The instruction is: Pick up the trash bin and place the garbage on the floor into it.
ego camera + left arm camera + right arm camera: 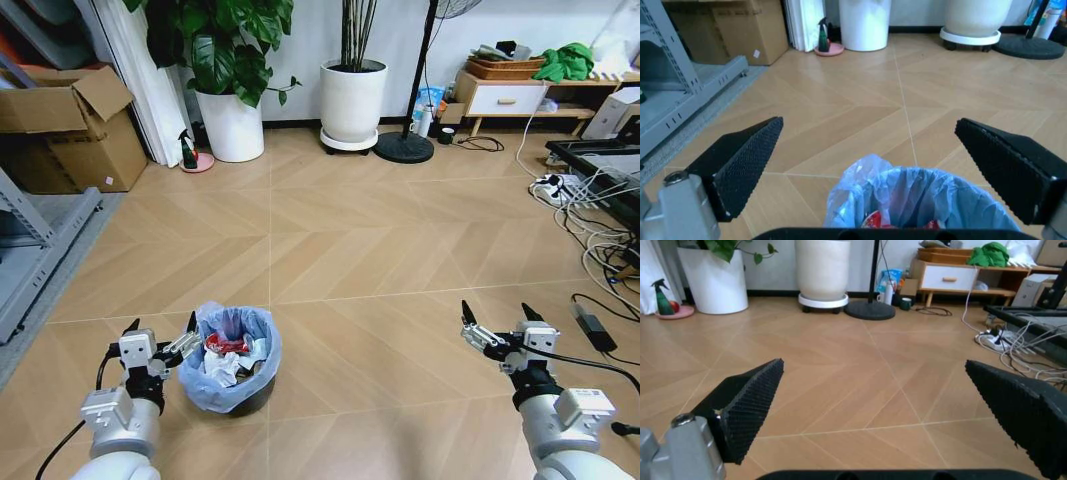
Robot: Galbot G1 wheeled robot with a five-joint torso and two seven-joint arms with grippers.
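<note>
Left pincer (160,327) agape, trash bin (232,358) beside

Small round black trash bin (232,372) with crinkly translucent light-blue bag liner, just beside the left hand (161,327): holds red and white garbage (228,353). Light tan wood-look floor (350,250): chevron plank pattern. Both hands: black, finely dotted fingers (740,159).

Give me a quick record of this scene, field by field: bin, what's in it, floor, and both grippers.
bin: trash bin, black with blue bag liner, standing on the floor
contents: red can and white paper wads
left gripper: open, beside the bin, not gripping it
right gripper: open, over bare floor, holding nothing
</note>
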